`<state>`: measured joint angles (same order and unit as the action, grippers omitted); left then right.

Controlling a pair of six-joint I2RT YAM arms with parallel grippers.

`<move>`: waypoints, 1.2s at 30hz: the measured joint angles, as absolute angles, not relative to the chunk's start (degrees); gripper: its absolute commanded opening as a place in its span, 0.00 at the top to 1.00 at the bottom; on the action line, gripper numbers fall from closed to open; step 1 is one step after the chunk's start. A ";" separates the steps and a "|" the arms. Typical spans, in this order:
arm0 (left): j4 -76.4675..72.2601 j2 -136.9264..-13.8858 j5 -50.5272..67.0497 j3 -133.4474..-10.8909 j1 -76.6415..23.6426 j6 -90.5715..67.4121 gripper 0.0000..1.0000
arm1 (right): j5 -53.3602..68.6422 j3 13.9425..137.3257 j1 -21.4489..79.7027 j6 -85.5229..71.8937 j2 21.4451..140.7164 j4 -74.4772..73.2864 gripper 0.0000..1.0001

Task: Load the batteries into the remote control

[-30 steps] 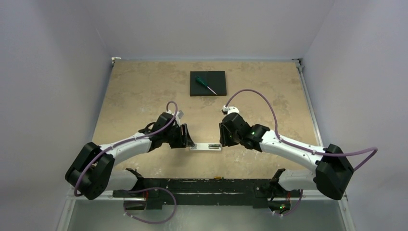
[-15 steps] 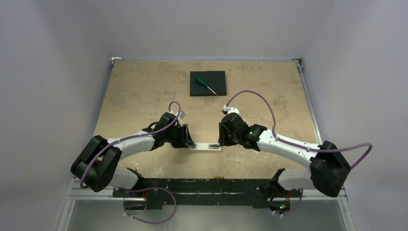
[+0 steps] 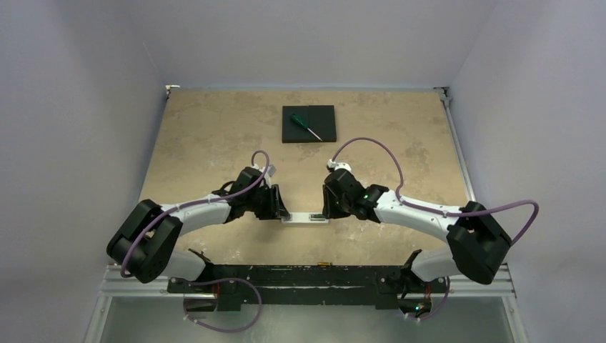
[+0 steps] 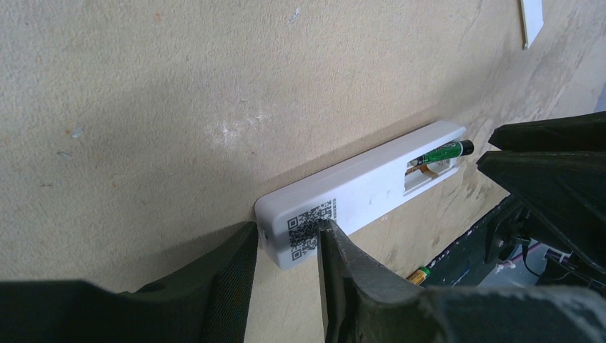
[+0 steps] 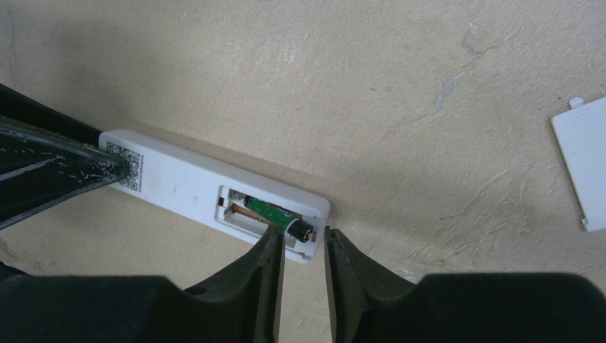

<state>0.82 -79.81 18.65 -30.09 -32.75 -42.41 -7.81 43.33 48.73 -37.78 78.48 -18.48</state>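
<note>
Remote control (image 3: 306, 218) lies face-down on the table (image 3: 207, 136), between the arms. Left gripper (image 4: 287, 241): jaws narrow, straddling its QR-code end; can't tell if clamped. Right gripper (image 5: 302, 241) is at the other end, jaws a slit apart. The battery (image 5: 273, 212) tip pokes out of the open bay right at that slit; grip unclear. Far back: screwdriver (image 3: 306, 127) on the black pad (image 3: 325, 118).

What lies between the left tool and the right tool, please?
The remote control, lying back up with one battery partly in its open bay, spans the stretch between left tool and right tool; the top view shows this.
</note>
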 measured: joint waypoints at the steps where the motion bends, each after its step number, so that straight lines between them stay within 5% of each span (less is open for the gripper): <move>1: 0.78 -79.81 18.72 -30.09 -32.75 -42.41 0.66 | -7.73 43.33 48.73 -37.87 78.72 -18.46 0.67; 36: 0.38 -80.36 19.57 -30.09 -32.73 -42.26 0.67 | -4.75 43.33 48.69 -38.44 81.36 -16.32 0.83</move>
